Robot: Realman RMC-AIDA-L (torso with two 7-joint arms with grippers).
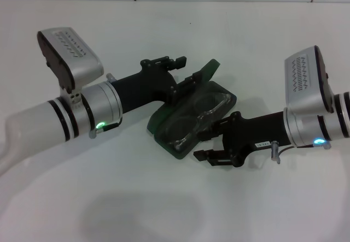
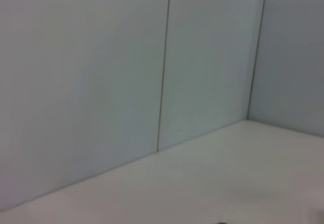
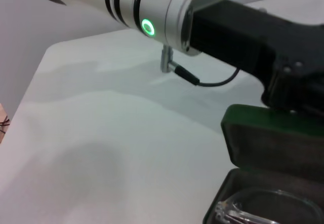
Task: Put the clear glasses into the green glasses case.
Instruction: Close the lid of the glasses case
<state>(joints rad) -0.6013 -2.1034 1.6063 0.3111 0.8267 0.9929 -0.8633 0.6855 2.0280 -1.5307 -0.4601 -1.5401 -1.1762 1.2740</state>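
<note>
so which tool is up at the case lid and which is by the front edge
The left tool is at the raised lid of the green glasses case. The right tool sits low by its front edge, beside the clear glasses.

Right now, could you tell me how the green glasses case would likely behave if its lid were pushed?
The green glasses case looks like a rigid clamshell, so the lid should swing on its hinge, not flex. It lies flat on the table and probably slides rather than tips. The clear glasses inside seem light and may shift.
</note>
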